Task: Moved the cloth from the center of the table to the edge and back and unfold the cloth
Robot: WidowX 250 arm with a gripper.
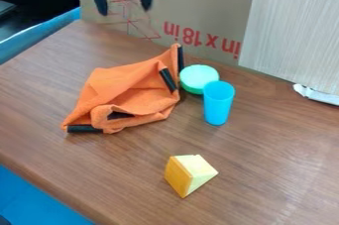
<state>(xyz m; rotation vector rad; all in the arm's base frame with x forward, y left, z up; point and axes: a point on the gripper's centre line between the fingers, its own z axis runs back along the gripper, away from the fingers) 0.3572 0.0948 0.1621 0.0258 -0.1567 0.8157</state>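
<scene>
At the top left of the camera view my gripper (123, 2) hangs open, its two fingers apart with nothing between them. It is above and behind the cloth, not touching it. The orange cloth (126, 90) lies crumpled on the wooden table (265, 154), left of the middle. Black strips show at its upper right and lower left corners, and a fold stands up near its front edge. Its right side is beside the green bowl.
A green bowl (198, 79) and a blue cup (218, 102) stand right of the cloth. Nearer the front is a yellow wedge block (189, 175). A cardboard panel (198, 1) borders the back, with a pale striped board (291, 30) at the right.
</scene>
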